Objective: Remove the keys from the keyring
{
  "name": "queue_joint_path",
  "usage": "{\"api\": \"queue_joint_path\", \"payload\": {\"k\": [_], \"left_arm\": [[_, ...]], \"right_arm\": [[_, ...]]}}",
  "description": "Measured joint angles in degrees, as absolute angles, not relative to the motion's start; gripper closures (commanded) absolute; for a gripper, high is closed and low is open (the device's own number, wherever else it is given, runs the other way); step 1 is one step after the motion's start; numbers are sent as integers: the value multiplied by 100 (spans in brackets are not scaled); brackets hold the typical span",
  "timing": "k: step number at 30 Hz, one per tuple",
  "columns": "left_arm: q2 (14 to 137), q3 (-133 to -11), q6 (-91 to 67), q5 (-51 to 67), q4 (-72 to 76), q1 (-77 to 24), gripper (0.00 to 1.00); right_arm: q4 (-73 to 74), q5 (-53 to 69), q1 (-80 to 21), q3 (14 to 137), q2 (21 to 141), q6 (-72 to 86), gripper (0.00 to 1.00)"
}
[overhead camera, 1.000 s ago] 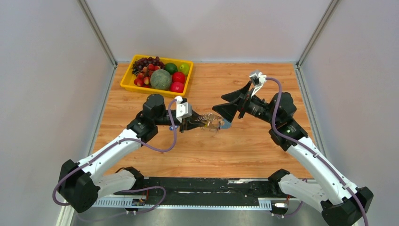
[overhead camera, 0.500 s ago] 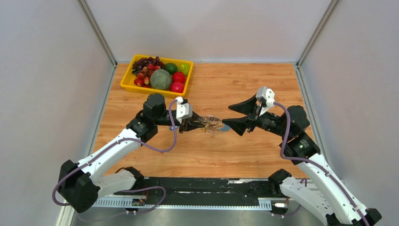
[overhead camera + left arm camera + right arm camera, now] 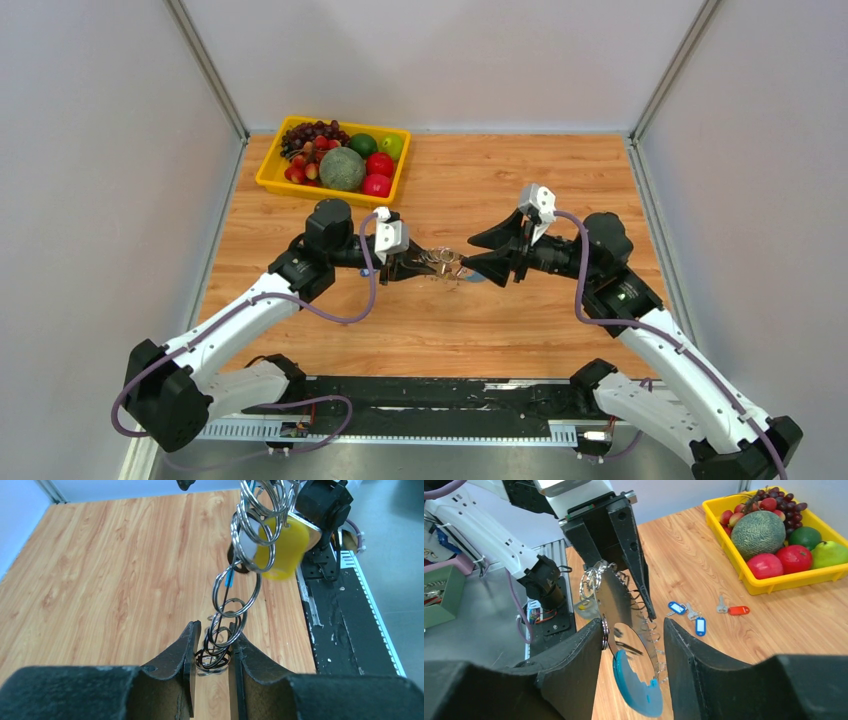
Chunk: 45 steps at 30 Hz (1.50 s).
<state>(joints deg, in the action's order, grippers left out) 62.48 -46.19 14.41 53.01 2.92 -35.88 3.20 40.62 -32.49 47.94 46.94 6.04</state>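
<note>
Nearest the arm bases, a black mounting rail [image 3: 430,395] runs along the edge of the wooden table [image 3: 520,320]. Past the middle of the boards lie loose keys: two with blue tags [image 3: 676,607] [image 3: 700,625] and one with a red tag [image 3: 735,610], well apart from the bunch. In the far left corner stands a yellow tray [image 3: 268,170] holding a netted melon [image 3: 342,168], dark grapes [image 3: 310,132], red apples [image 3: 379,164] and green fruit [image 3: 363,143].

The keyring [image 3: 440,260] hangs above the table's middle, between the two claws. The left gripper [image 3: 408,264] is pinched narrow on a cluster of small split rings at one end, and its black fingers [image 3: 192,645] hide the lowest rings. The right gripper [image 3: 466,258] stands about half closed, one finger on each side of the other end. Whether its pads press on the metal I cannot tell.

The bunch is a chain of linked silver split rings carrying a yellow tag [image 3: 282,545]. It ends in a shiny, mirror-like part with a bright blue curved rim [image 3: 636,695]. The keys [image 3: 650,625] show only as small grey prongs along that part's edge, too fine to tell apart.

From above, its long axis lies left to right, from one claw to the other, with the blue end toward the right arm.
</note>
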Motion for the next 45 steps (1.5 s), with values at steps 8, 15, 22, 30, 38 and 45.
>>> {"api": "queue_joint_path", "payload": {"k": [8, 15, 22, 30, 38, 45], "left_arm": [[6263, -4624, 1444, 5352, 250, -3592, 100], [6272, -4626, 1444, 5378, 252, -3597, 100], [6274, -4628, 1444, 5374, 252, -3597, 100], [6281, -4663, 1444, 5369, 237, -3597, 100], [6309, -4670, 1444, 5367, 231, -3597, 100], [6311, -4689, 1378, 5194, 196, -3590, 46]], "right_arm": [[318, 4086, -3649, 4838, 4768, 578, 51], [344, 4034, -3745, 4838, 4720, 464, 51], [381, 3953, -3743, 4838, 4519, 405, 52], [397, 3951, -3835, 4882, 4762, 395, 62], [399, 3800, -4025, 4928, 4856, 373, 100], [401, 3439, -4143, 5002, 4919, 329, 100]]}}
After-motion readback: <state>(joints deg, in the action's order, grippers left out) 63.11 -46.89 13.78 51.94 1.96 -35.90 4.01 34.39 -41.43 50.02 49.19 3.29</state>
